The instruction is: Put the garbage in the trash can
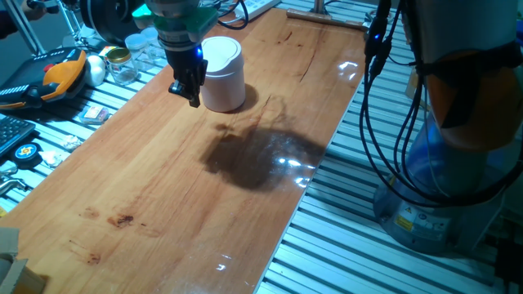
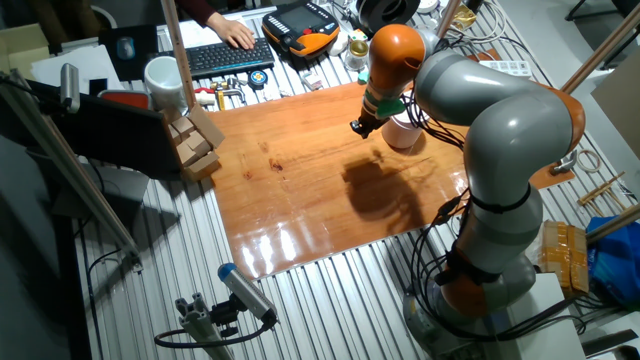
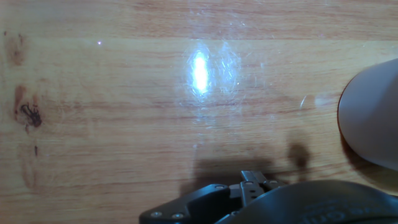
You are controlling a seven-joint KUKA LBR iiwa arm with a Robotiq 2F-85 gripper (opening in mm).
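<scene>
The trash can is a small white bin with a domed lid, standing on the wooden table top near its far end. It also shows in the other fixed view and at the right edge of the hand view. My gripper hangs just left of the bin, well above the wood, and also shows in the other fixed view. Its two black fingertips are shut together with nothing between them. The garbage wad is not visible in any view.
Clear glass jars and an orange-black device sit left of the board beyond the gripper. Wooden blocks and a white cup stand at the table's other end. Black cables hang to the right.
</scene>
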